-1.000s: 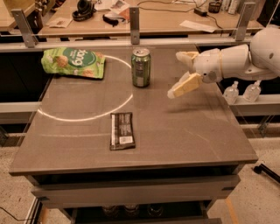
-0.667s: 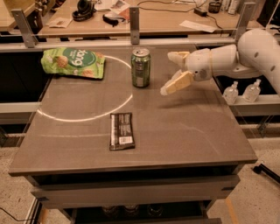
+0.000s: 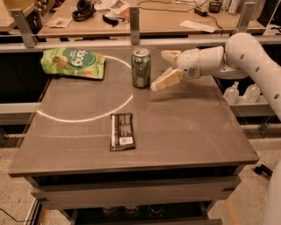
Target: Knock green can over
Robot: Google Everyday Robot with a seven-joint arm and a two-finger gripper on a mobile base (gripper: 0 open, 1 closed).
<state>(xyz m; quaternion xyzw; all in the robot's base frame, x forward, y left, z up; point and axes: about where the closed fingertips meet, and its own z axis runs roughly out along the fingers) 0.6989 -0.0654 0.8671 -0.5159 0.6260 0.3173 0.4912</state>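
The gripper (image 3: 158, 70) had closed in to just beside the upright green cylindrical metal can (image 3: 141, 68) on the counter (image 3: 184, 132), fingers (image 3: 167, 79) spread and empty; knock judged imminent.

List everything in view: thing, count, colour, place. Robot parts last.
green can: one, green with a silver top, upright at the back middle of the table.
snack bag: one, green, lying flat at the table's back left corner.
wrapped bar: one, dark, flat near the front middle.
white arc: one, white, curving across the table's left half.
table: one, grey-brown.
headphones: one pair, black, on the desk behind.
clear bottles: two, beyond the table's right edge.
arm: one, white, reaching in from the right.
gripper: one, cream fingers, open, just right of the can.
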